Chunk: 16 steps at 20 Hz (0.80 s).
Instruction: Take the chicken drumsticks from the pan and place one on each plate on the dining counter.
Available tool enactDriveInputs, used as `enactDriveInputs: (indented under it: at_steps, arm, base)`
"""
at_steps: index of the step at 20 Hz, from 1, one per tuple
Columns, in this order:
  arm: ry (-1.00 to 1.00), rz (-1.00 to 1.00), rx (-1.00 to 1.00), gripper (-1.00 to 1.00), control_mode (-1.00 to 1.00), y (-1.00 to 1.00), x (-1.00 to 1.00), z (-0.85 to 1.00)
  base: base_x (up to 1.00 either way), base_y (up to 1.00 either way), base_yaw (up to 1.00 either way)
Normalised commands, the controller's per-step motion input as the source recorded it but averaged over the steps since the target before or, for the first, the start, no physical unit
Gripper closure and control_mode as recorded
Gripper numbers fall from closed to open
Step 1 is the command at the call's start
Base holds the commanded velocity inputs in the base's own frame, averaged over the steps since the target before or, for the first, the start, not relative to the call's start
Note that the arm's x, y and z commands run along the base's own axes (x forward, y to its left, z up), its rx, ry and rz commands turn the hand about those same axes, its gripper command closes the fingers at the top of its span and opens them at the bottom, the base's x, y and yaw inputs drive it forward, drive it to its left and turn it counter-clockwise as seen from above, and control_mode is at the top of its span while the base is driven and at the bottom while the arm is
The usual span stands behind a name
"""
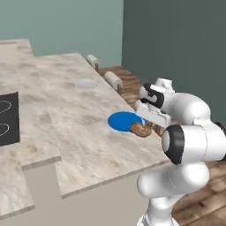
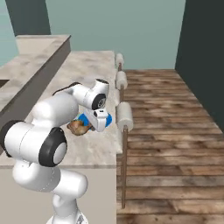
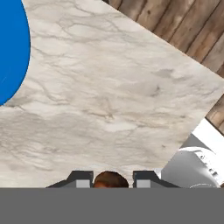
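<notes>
The gripper (image 1: pixel 152 126) is clenched on a chicken drumstick (image 1: pixel 141 129), holding it just over the near right edge of the blue plate (image 1: pixel 122 120) on the dining counter (image 1: pixel 75 132).

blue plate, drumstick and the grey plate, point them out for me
blue plate (image 1: pixel 121 120), left base view, bare middle of its top.
drumstick (image 1: pixel 141 129), left base view, its rounded meaty end at the plate's edge.
grey plate (image 1: pixel 85 83), left base view, its flat centre.
</notes>
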Motion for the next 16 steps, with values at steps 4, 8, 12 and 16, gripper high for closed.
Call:
enactDriveInputs:
  at_steps: [4, 8, 12, 16]
  arm:
    - [0.0, 0.0, 0.0, 1.0, 1.0, 0.0, 0.0, 0.0]
    - [0.0, 0.0, 0.0, 1.0, 1.0, 0.0, 0.0, 0.0]
    - [0.0, 0.0, 0.0, 1.0, 1.0, 0.0, 0.0, 0.0]
    - [0.0, 0.0, 0.0, 1.0, 1.0, 0.0, 0.0, 0.0]
  base:
    - [0.67, -0.09, 0.58]
    - [0.66, -0.21, 0.43]
    - [0.46, -0.34, 0.2]
    - [0.46, -0.25, 0.13]
